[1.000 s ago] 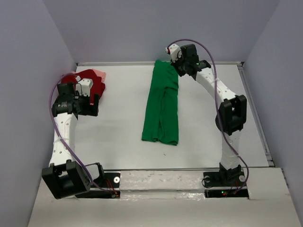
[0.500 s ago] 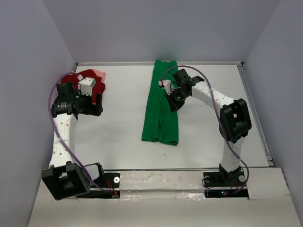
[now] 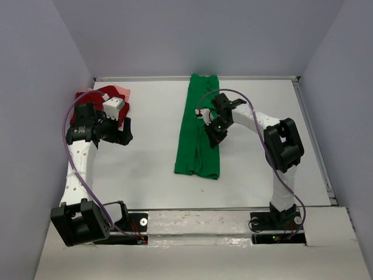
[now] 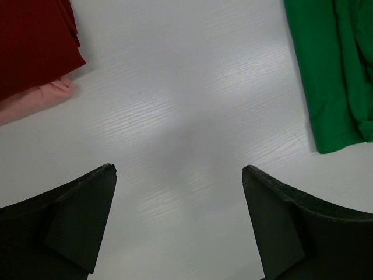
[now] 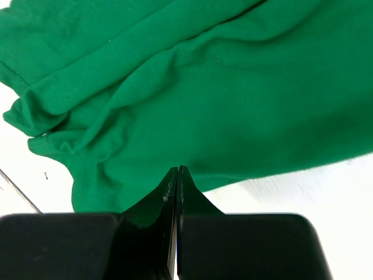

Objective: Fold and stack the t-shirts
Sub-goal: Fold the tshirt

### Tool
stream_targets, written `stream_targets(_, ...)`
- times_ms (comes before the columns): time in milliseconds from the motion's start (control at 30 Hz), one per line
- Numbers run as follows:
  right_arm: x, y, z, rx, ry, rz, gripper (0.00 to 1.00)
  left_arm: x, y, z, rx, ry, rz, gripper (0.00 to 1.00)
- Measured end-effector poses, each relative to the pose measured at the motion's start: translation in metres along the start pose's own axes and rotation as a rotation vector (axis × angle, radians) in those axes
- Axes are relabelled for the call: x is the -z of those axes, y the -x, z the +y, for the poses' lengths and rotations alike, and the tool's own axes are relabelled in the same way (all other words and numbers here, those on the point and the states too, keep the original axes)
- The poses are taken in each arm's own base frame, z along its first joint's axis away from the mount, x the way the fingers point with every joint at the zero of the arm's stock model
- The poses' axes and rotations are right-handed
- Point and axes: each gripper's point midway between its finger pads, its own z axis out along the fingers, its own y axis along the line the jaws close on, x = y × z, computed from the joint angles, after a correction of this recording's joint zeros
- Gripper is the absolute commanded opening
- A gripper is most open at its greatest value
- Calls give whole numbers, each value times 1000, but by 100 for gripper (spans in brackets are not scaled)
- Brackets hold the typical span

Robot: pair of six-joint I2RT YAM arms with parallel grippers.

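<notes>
The right tool (image 3: 213,137) is hanging low over the bright green t-shirt (image 3: 197,146), its two fingers (image 5: 166,201) pressed together into a single point. In the right wrist view that point is sitting just at the shirt's long edge, where the green cloth is meeting the white worktop (image 3: 154,149). Whether any cloth is being pinched there, I cannot tell. The shirt is lying as a long narrow strip folded lengthwise, running from the worktop's far edge beyond this tool to a spot well nearer the arm bases than the tool. Its surface is rumpling into soft ridges ahead and to the left of the fingers.

The left tool (image 3: 124,133) is hovering over bare worktop with its fingers spread wide apart, holding nothing. The dark red t-shirt (image 3: 106,91) is lying behind and beyond it, partly hidden by the wrist. The pale pink t-shirt (image 3: 123,91) is peeking out beside the red one. In the left wrist view, red and pink are lying ahead to the left, green ahead to the right, all apart from the fingers.
</notes>
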Motion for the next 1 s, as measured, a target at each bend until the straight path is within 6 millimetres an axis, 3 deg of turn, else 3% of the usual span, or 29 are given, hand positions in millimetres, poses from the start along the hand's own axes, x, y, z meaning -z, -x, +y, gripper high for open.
stream_targets(367, -34, -19, 0, -9, 21, 96, 0, -12, 0, -15, -39, -44, 28, 99)
stream_targets(1000, -32, -18, -19, -4, -94, 140, 0, -30, -5, -31, -96, -67, 88, 99)
